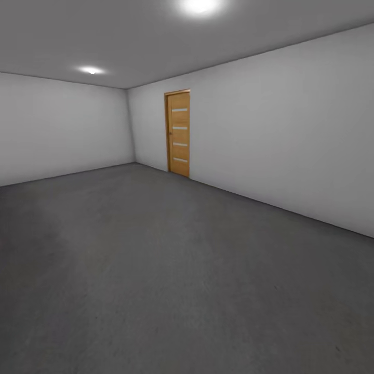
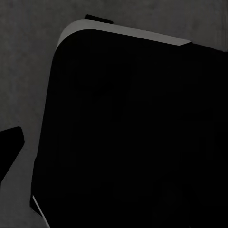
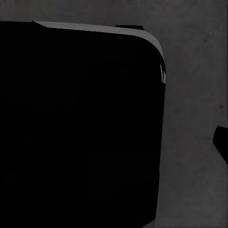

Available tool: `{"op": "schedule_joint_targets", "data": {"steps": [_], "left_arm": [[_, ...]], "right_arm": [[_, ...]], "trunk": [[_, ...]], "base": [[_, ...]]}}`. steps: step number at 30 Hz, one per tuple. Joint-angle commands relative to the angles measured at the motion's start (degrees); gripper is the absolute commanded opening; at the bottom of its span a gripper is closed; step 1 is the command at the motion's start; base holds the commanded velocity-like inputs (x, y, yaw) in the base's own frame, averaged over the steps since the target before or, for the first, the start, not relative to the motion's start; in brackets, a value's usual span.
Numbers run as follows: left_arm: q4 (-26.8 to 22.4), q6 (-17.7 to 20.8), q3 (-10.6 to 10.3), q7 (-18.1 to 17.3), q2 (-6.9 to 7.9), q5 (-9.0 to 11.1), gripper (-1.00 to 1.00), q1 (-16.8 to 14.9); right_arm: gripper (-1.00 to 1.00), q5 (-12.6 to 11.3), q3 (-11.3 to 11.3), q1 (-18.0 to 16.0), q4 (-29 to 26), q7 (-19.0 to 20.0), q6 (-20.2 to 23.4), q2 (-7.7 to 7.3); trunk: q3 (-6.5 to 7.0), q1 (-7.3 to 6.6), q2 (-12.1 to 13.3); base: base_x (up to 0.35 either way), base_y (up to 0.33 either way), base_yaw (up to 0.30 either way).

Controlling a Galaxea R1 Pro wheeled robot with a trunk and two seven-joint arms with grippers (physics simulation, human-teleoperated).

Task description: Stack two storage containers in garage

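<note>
I am in the garage, a bare room with white-grey walls and a dark grey concrete floor (image 1: 156, 270). The two storage containers and the living room are out of view. In the left wrist view a black fingertip (image 2: 9, 147) pokes in at the frame edge, over the concrete beside my black base (image 2: 133, 133). The right wrist view shows a similar black fingertip (image 3: 222, 142) next to the base (image 3: 80, 123). Too little of either gripper shows to tell whether it is open or shut.
A closed wooden door (image 1: 178, 133) with narrow glass slits stands in the far right wall, near the room's corner. Two ceiling lights (image 1: 200, 6) are on. The concrete stretches wide and open ahead and to the left.
</note>
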Motion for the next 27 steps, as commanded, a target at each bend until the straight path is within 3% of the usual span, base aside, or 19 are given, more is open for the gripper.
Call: {"op": "schedule_joint_targets", "data": {"steps": [1,27], "left_arm": [[0.00,-0.14,0.12,-0.01,-0.02,0.29,1.00,-0.01],[0.00,-0.14,0.06,-0.01,-0.06,0.29,1.00,-0.01]], "right_arm": [[1.00,0.06,0.02,-0.01,0.02,-0.04,-0.19,0.00],[1.00,0.06,0.02,-0.01,0.02,-0.04,-0.19,0.00]], "trunk": [[-0.04,0.03,-0.02],[-0.04,0.03,-0.02]], "base": [[0.322,0.000,0.000],[0.322,0.000,0.000]]}}
